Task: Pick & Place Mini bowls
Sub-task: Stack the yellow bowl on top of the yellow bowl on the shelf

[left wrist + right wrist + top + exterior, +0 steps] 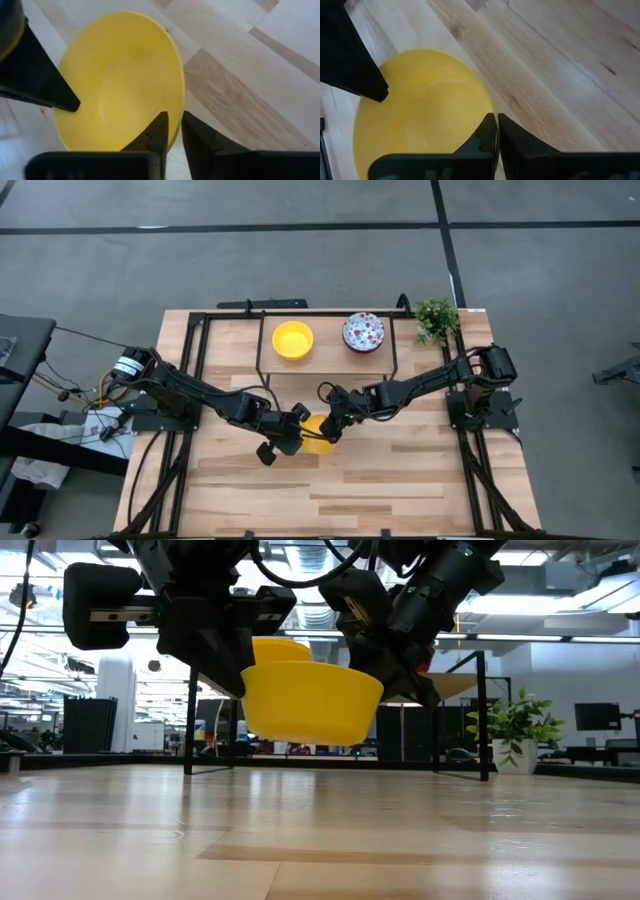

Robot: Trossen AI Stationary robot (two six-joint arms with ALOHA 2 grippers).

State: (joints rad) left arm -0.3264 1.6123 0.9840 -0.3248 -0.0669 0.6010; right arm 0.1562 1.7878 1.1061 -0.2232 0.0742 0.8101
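A plain yellow mini bowl [310, 705] hangs in the air above the table's middle [318, 435], between my two grippers. My left gripper [296, 430] is closing on its left rim and my right gripper [334, 418] is shut on its right rim. A second yellow mini bowl [292, 340] and a white floral mini bowl [363, 332] stand on a raised black-framed shelf at the far edge. Other bowls are out of view. My left gripper [172, 117] straddles the held bowl's rim [172, 100], one finger inside the hollow and one outside. It comes slanting down from the table's left. The bowl is lifted clear of the table, mouth up. My right gripper [496, 117] pinches the opposite rim [487, 107] of the same bowl, one finger inside [482, 137] and one outside. It comes slanting down from the table's right. The bowl hangs clear of the wood, roughly level.
The black-framed shelf [325, 360] spans the far middle of the table, its legs [188, 740] showing in the low view. A small green plant [436, 318] stands at the far right corner. Bare wooden tabletop [380, 480] lies toward the near edge.
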